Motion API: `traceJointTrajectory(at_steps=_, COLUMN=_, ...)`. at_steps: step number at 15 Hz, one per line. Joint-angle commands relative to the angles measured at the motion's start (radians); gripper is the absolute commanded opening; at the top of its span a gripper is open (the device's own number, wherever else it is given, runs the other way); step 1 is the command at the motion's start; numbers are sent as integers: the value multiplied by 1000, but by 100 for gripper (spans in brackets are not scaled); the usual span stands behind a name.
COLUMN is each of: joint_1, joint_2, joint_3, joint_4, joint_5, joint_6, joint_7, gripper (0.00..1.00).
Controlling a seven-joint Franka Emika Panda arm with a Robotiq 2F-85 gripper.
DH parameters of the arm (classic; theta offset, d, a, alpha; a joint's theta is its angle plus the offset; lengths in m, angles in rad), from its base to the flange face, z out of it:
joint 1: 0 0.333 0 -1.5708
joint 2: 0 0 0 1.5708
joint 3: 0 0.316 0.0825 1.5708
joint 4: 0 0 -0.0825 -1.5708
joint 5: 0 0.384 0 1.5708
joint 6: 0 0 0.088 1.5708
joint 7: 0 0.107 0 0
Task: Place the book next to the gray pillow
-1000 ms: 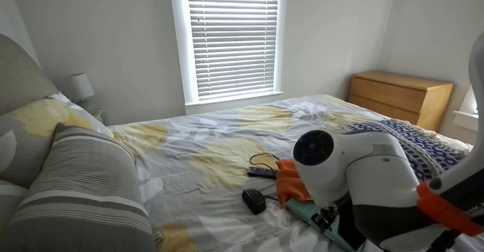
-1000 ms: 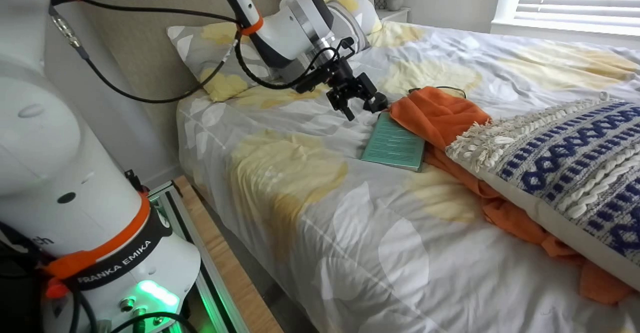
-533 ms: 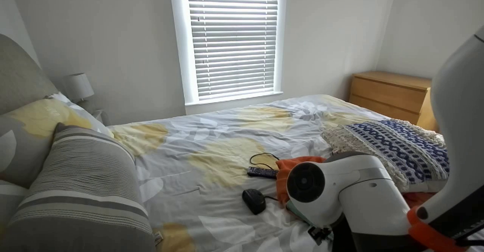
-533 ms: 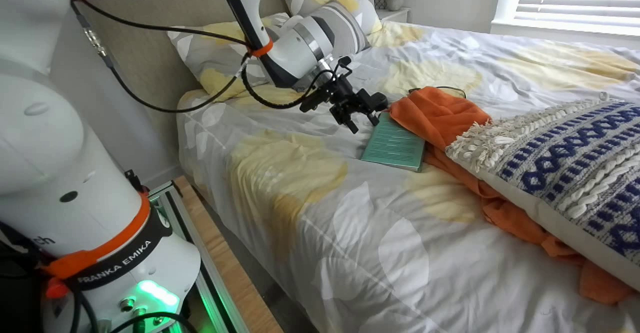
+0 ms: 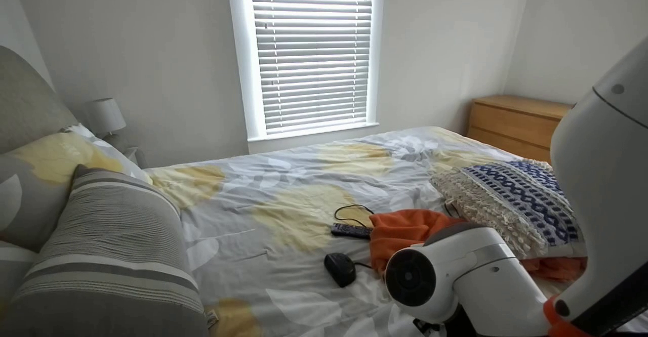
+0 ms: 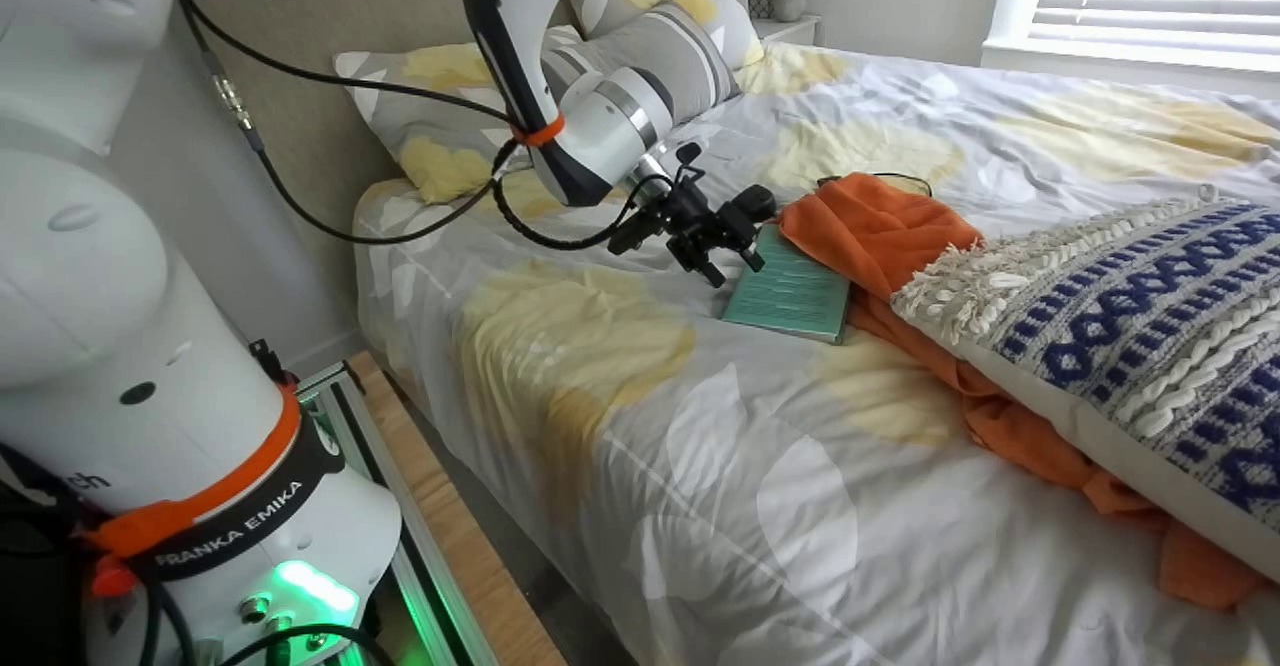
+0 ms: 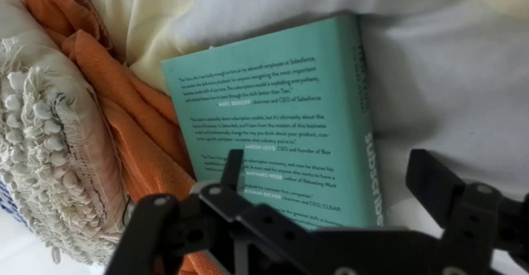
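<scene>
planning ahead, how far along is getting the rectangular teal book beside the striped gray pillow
Done: the open black gripper is near the teal book. In hand: lowering for the grasp; the wrist view shows the spine below its fingertips. Left: grasping, lifting and placing; the book lies apart from the striped gray pillow.

Both exterior views look down across the bed (image 6: 720, 416), the wrist view closely onto the book (image 7: 268, 122).

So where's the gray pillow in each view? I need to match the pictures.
In an exterior view: the gray pillow fills the lower left.
In an exterior view: the gray pillow sits near the top, around the middle, partly behind the arm.
Wrist view: not in it.
Shared landmark: the orange cloth, in all three.
</scene>
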Motion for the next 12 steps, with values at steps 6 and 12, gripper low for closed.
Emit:
traceJointTrajectory(at_steps=6, joint_1=-29, joint_2=88, joint_3=15, joint_4=34, joint_5=-213, joint_6=-28, joint_7=98, gripper=100)
traceJointTrajectory(at_steps=12, joint_1=-49, joint_2=92, joint_3=26, joint_4=25, joint_5=-299, joint_6=-83, joint_7=92, gripper=100)
